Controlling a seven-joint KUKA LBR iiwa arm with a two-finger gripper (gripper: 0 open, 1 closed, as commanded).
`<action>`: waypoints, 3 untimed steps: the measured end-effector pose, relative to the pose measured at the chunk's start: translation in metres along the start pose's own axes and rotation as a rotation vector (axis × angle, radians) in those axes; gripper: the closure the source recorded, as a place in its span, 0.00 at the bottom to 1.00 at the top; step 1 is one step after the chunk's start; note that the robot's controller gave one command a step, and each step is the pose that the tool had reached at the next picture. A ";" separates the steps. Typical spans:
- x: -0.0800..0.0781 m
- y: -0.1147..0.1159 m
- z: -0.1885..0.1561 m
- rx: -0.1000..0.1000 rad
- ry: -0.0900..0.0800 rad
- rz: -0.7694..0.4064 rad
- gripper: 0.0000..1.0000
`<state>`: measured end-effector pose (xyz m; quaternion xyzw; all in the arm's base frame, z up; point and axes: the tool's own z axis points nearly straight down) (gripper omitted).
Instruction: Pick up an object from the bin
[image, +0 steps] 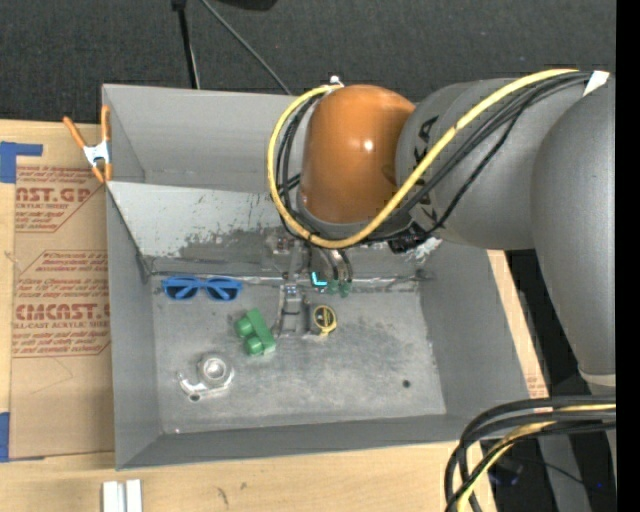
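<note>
My gripper (292, 305) hangs below the orange wrist cover, low over the middle of the bin floor near the back wall. A small round dark thing with a yellowish rim (323, 319) lies on the floor just to its right, close beside it. A green blocky toy (255, 334) lies a little to its left and nearer the front. Nothing shows held in the gripper.
Blue sunglasses (202, 289) lie at the back left, by the foot of the sloping wall. A clear, silvery round piece (208, 373) rests at the front left. The arm and its orange cover hang over the bin's back right part.
</note>
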<state>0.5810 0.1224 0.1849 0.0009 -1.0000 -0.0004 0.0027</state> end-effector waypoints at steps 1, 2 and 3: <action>0.012 0.004 0.118 0.001 -0.001 -0.346 0.00; 0.011 0.004 0.115 0.000 -0.003 -0.345 1.00; 0.022 0.031 -0.022 0.000 -0.016 -0.371 1.00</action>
